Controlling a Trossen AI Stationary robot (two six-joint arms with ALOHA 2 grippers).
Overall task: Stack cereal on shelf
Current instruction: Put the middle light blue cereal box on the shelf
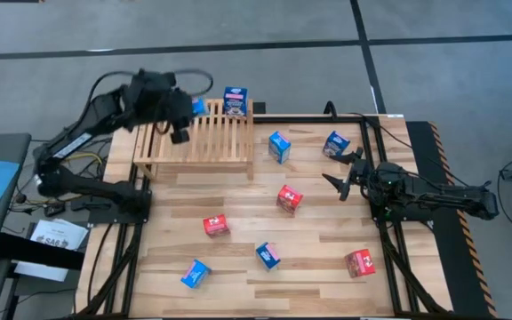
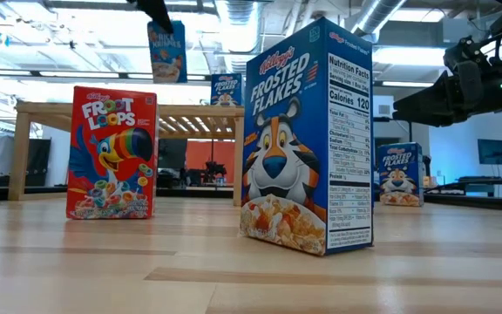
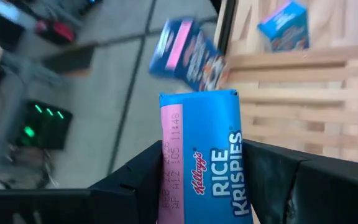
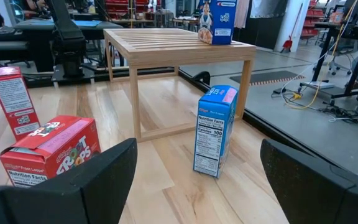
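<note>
My left gripper (image 1: pixel 188 112) hangs over the far left part of the light-wood slatted shelf (image 1: pixel 198 140), shut on a blue Rice Krispies cereal box (image 3: pixel 201 149). The low view shows that box (image 2: pixel 166 49) high above the shelf top (image 2: pixel 103 108). Another blue cereal box (image 1: pixel 236 101) stands upright on the shelf's far right corner. Several blue and red cereal boxes rest on the plank table, among them a blue one (image 1: pixel 279 147) and a red one (image 1: pixel 289 199). My right gripper (image 1: pixel 340 179) waits open at the table's right, holding nothing. My left gripper pinches the Rice Krispies box between its two fingers (image 3: pixel 137 180), one on each broad face. A narrow side (image 3: pixel 211 186) faces the wrist camera, and the box's free end (image 3: pixel 197 99) sticks out past the fingertips. The box is lifted clear, above the shelf.
Loose boxes stand scattered over the table: blue ones (image 1: pixel 336 143), (image 1: pixel 268 255), (image 1: pixel 196 274) and red ones (image 1: pixel 216 225), (image 1: pixel 360 263). A large-looking Frosted Flakes box (image 2: pixel 308 139) and a Froot Loops box (image 2: pixel 111 153) stand close to the low camera. Bare slats lie left of the shelved box.
</note>
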